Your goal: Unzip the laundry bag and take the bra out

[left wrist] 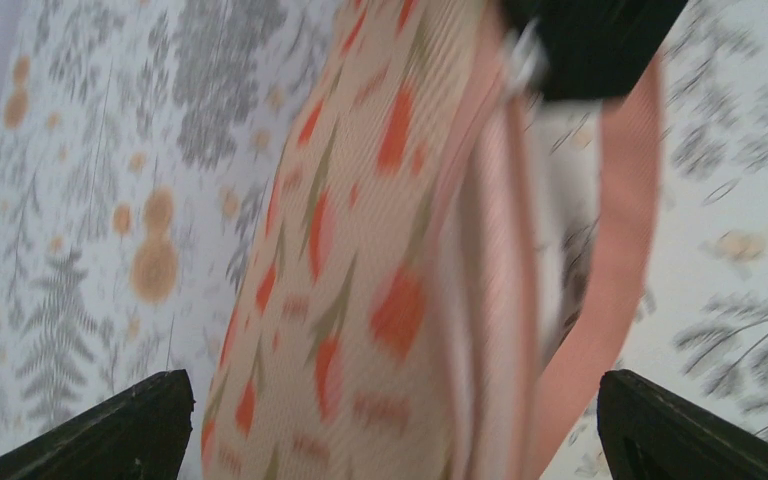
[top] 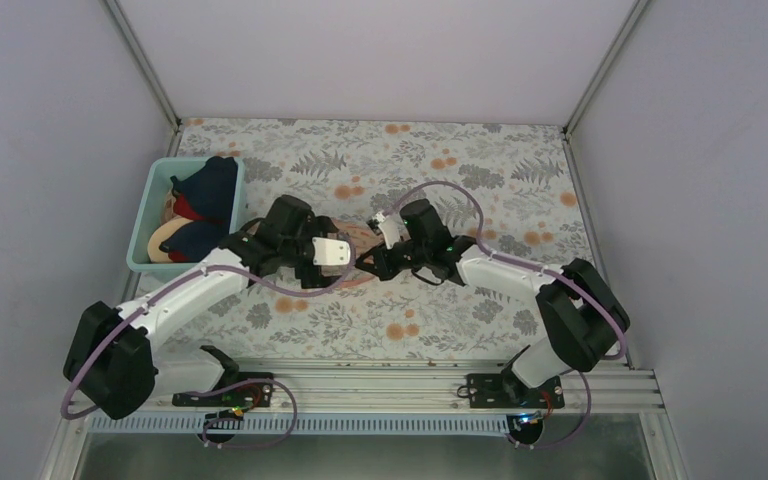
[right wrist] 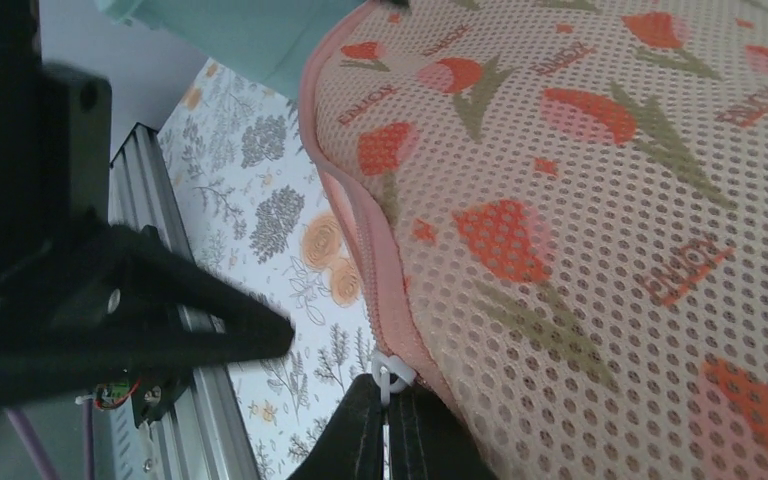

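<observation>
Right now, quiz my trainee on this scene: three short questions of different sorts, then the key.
1. True or false: the left claw is open over the laundry bag.
2. What does the right claw pinch? A the zipper pull; B the pink loop; C a bra strap.
3. Fill in: the teal bin stands on the robot's ____ side.
Key: 1 true; 2 A; 3 left.

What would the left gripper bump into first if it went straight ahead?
Probably the laundry bag: it lies straight ahead of the left gripper, between its open jaws, though depth is unclear.
</observation>
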Controlling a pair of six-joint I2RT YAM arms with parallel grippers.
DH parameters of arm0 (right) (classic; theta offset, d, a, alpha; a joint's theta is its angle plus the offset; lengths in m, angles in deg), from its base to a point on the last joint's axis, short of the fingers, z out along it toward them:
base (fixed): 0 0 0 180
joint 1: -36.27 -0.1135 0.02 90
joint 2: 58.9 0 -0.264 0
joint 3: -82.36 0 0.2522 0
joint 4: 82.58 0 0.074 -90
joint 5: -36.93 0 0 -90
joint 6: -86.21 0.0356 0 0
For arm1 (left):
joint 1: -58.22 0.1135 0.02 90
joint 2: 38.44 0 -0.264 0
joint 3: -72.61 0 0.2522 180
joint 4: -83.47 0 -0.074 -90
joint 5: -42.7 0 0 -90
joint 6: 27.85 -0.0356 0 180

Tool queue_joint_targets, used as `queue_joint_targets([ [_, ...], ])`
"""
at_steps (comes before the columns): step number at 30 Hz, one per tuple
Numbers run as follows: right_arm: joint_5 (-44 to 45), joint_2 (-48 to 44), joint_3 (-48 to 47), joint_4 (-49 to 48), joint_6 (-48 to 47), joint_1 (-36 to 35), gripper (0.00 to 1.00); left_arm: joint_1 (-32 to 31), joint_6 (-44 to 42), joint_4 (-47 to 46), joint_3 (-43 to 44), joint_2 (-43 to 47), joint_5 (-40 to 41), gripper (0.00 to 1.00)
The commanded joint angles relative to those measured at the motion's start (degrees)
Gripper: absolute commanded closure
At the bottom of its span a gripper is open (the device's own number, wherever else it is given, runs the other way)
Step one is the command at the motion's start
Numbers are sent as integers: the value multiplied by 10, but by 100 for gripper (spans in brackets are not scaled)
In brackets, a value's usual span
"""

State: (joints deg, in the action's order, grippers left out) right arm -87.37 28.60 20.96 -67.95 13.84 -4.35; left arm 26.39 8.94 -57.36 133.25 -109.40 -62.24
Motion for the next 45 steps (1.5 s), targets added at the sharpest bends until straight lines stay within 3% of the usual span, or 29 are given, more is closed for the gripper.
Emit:
queue_joint_targets([
  [1, -22, 8, -34, -29, 8, -14, 96, -34, 19, 15, 16, -5, -38, 0],
  [4, -21, 9, -38, -27, 9, -17, 96, -41, 16, 1, 10, -16, -27, 12],
  [9, -19, 4, -34, -25, 8, -19, 96, -43, 22, -21, 4, -19, -12, 55],
  [17, -13, -3, -33, -21, 2, -19, 96, -43, 30, -25, 1, -14, -7, 97],
  [37, 29, -92, 39, 59, -40, 80, 96, -27, 11, -40, -32, 9, 52, 98],
  [45, -7, -95, 53, 53, -46, 99, 96, 20, -8, -55, -39, 17, 59, 98],
])
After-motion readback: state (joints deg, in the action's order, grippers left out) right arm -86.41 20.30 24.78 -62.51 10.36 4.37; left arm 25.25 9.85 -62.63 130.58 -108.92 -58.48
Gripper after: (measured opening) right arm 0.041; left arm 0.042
